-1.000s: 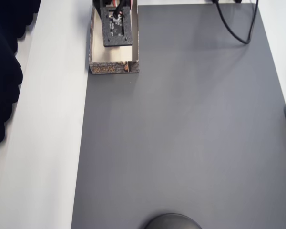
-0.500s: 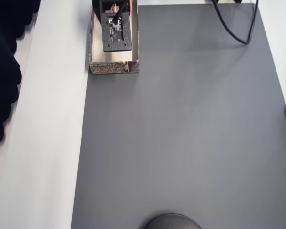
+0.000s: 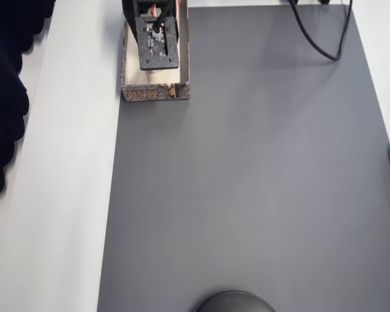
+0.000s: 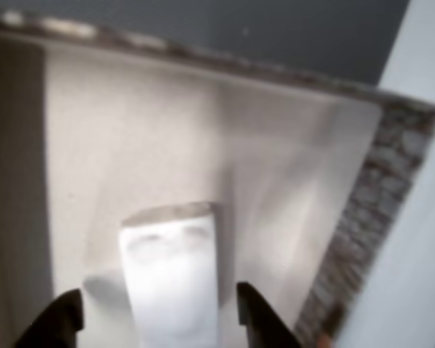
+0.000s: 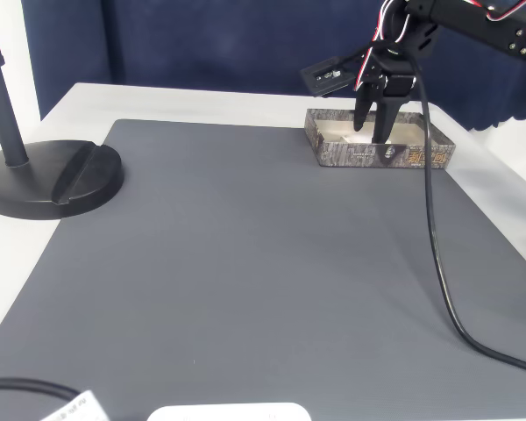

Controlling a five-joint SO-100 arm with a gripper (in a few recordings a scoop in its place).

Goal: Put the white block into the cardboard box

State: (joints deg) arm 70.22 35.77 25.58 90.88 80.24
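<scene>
In the wrist view, the white block [image 4: 172, 279] lies on the floor of the cardboard box [image 4: 380, 217], between the two dark fingertips [image 4: 255, 315] of the gripper [image 4: 156, 319]. The block's long axis runs away from the gripper. The jaws stand apart, one on each side, apparently without clamping it. In the fixed view, the gripper [image 5: 374, 132] reaches down into the cardboard box [image 5: 368, 154] at the far right of the mat [image 5: 245, 263].

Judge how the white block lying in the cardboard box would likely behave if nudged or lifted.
The white block looks rigid with flat faces, so it would probably slide, not roll. It seems small against the cardboard box, so likely light. Its smooth surface may slip between the gripper fingers.
</scene>
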